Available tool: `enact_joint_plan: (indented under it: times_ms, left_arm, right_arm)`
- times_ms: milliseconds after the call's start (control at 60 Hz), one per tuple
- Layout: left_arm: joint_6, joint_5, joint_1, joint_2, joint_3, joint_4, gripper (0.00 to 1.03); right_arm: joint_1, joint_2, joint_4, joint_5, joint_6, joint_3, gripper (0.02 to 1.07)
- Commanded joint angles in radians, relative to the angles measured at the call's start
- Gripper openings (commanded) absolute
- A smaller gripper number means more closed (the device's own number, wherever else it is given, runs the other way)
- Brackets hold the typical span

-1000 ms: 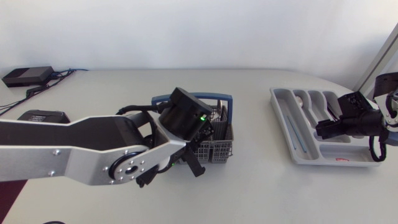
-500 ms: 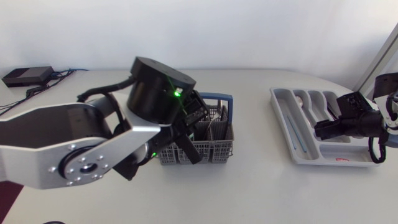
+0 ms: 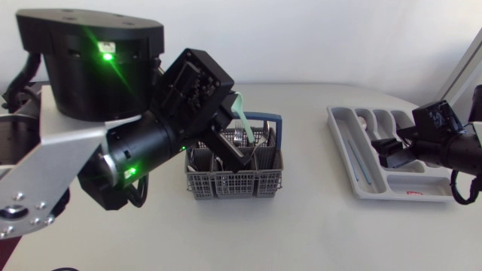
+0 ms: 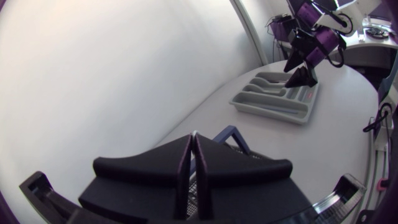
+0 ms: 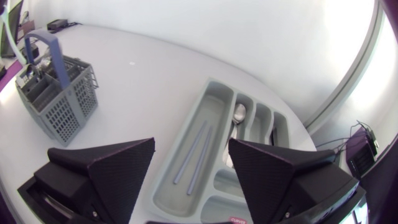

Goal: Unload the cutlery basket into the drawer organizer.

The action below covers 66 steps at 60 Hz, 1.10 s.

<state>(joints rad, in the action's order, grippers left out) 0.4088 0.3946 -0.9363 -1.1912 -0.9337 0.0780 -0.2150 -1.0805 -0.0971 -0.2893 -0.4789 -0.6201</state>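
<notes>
Since the earlier frames the left arm had risen high above the cutlery basket (image 3: 233, 182), and its end effector (image 3: 235, 134) had come up out of the compartments. The right arm had also shifted and risen somewhat.

The left end effector was clenched on a thin pale green utensil (image 3: 241, 113), which stood out over the far side of the basket. The basket was about in the middle of the bench (image 3: 316, 226), with more cutlery upright in it. The drawer organizer (image 3: 361, 181) lay well apart at the right. The right end effector (image 5: 191, 146) hung over the organizer, released, with its fingers wide and nothing between them.

I judged that the step in hand was the lift-out of one piece, so the unloading was far from finished. The next move would call for carrying the piece to the right across the bench, and for choosing the compartment that suits its kind.

The left wrist view showed the two fingers pressed nearly together on a thin edge, which the head view did not show. Only the head view gave the colour of the utensil, and its lower end was in view there. The right wrist view showed two thin pale sticks (image 5: 194, 155) in the long compartment and a spoon (image 5: 239, 114) in the next one.
</notes>
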Motion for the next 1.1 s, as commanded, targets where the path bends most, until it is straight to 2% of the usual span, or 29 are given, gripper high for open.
enact_joint_plan:
  times_ms: [0,200,433,617,850,1083]
  left_arm:
    - [-0.087,-0.043,0.016,0.005,0.016,-0.017,0.03]
    - [-0.275,-0.194,0.082,-0.041,-0.059,-0.115,0.03]
    - [-0.386,-0.329,0.123,-0.137,-0.134,-0.198,0.03]
    - [-0.442,-0.408,0.137,-0.194,-0.175,-0.236,0.03]
    - [-0.478,-0.456,0.151,-0.243,-0.208,-0.264,0.03]
    - [-0.49,-0.474,0.154,-0.246,-0.214,-0.27,0.03]
  right_arm:
    - [0.046,0.097,-0.007,-0.031,-0.012,0.059,0.91]
    - [0.216,0.287,-0.102,-0.037,0.008,0.105,0.91]
    - [0.433,0.347,-0.167,-0.037,0.097,0.1,0.9]
    - [0.543,0.289,-0.19,-0.037,0.16,0.037,0.9]
    - [0.674,0.156,-0.184,-0.021,0.264,-0.056,0.86]
    - [0.746,0.001,-0.154,0.002,0.309,-0.141,0.7]
